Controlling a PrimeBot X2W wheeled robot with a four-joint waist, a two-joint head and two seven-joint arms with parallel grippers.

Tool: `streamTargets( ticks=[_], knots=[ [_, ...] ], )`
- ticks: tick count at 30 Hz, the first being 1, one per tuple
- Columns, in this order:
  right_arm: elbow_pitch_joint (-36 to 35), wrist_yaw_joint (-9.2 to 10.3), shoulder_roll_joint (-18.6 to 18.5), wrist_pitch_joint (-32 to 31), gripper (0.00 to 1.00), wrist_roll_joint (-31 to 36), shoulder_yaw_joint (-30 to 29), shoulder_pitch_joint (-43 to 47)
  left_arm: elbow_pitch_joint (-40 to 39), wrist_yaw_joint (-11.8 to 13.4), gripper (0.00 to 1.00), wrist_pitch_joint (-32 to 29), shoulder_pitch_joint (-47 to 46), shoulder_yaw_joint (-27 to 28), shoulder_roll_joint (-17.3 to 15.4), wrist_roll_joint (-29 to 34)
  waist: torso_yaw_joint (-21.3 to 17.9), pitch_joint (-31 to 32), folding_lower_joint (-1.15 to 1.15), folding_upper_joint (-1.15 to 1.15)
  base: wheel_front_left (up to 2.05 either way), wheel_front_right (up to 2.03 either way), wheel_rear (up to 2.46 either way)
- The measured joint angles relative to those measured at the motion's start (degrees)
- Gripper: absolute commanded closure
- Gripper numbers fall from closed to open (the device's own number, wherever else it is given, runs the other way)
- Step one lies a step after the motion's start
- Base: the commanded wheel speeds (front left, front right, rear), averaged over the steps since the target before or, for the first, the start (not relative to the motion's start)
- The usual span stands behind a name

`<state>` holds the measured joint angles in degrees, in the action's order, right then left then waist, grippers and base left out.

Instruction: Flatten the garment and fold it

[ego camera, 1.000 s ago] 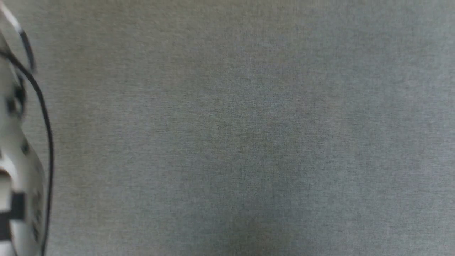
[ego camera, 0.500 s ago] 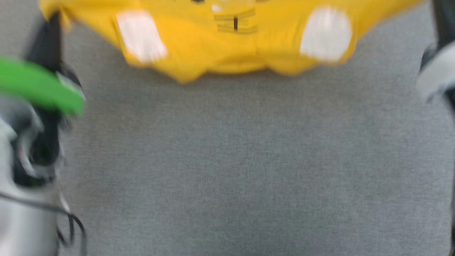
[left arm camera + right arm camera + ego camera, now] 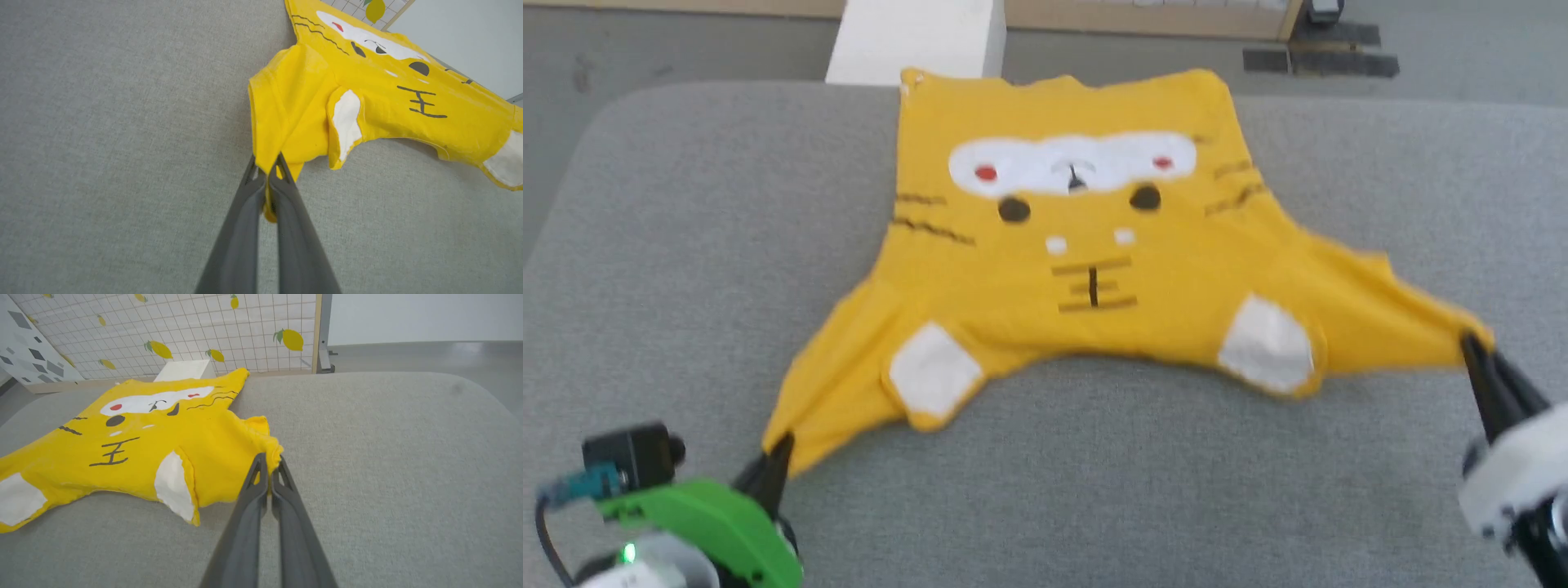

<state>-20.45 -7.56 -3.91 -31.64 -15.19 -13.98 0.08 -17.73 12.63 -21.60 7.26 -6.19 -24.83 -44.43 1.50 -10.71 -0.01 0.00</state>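
Observation:
The garment, a bright yellow T-shirt with a cartoon cat face, is held up by its sleeves, print side up, over the grey table, its far hem at the table's back edge. My left gripper is shut on the tip of the near left sleeve. My right gripper is shut on the tip of the near right sleeve. Both sleeves are pulled outward and toward me, so the shirt spreads like a fan. White patches sit by each sleeve.
The grey fabric table has rounded back corners. A white box stands on the floor behind the table. A lemon-patterned tiled panel runs along the far side, with a metal post at its end.
The head camera has swung up from bare table to the whole shirt. Both grippers stay shut on the sleeves.

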Motion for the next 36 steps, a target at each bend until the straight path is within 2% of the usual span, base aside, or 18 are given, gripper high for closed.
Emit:
streamTargets(
  ticks=[4, 11, 15, 20, 25, 29, 36],
  knots=[
    [1.4, 0.00, 0.9, -0.2, 1.00, -1.7, -3.6, 8.8, -0.4, 0.1, 1.00, -0.6, 6.6, -0.6, -0.2, -0.6, 0.6, 2.2, 0.00, 0.00, 0.00, 0.00, 0.00],
    [6.7, 0.00, 1.0, -2.7, 1.00, -7.5, -5.9, 19.5, 2.2, -0.3, 1.00, -2.2, 15.4, -1.7, -0.4, -2.8, 1.0, 4.3, 0.00, 0.00, 0.00, 0.00, 0.00],
    [7.7, 0.00, 1.0, -6.2, 1.00, -8.9, -6.4, 23.7, 3.1, -0.3, 1.00, -3.8, 17.5, -1.1, -1.7, -3.8, 1.1, 4.3, 0.00, 0.00, 0.00, 0.00, 0.00],
    [7.8, 0.00, 1.0, -10.7, 1.00, -10.1, -6.6, 26.7, 2.5, 0.6, 1.00, -6.3, 19.7, 0.6, -4.7, -4.0, 1.1, 4.3, 0.00, 0.00, 0.00, 0.00, 0.00],
    [6.8, 0.00, 1.0, -10.7, 1.00, -10.4, -6.6, 26.9, -0.2, 1.5, 1.00, -6.4, 20.3, 2.1, -5.7, -4.0, 0.8, 4.4, 0.00, 0.00, 0.00, 0.00, 0.00],
    [7.2, 0.00, 1.0, -7.0, 1.00, -7.6, -5.5, 24.3, -3.0, 1.5, 1.00, -5.3, 19.4, 1.7, -5.4, -3.9, 0.7, 4.3, 0.00, 0.00, 0.00, 0.00, 0.00],
    [14.7, 0.00, 1.0, -2.0, 1.00, -1.9, -1.3, 16.3, -7.2, 1.0, 1.00, -4.5, 14.2, -0.8, -4.3, -2.5, 0.9, 3.7, 0.00, 0.00, 0.00, 0.00, 0.00]
  ],
)
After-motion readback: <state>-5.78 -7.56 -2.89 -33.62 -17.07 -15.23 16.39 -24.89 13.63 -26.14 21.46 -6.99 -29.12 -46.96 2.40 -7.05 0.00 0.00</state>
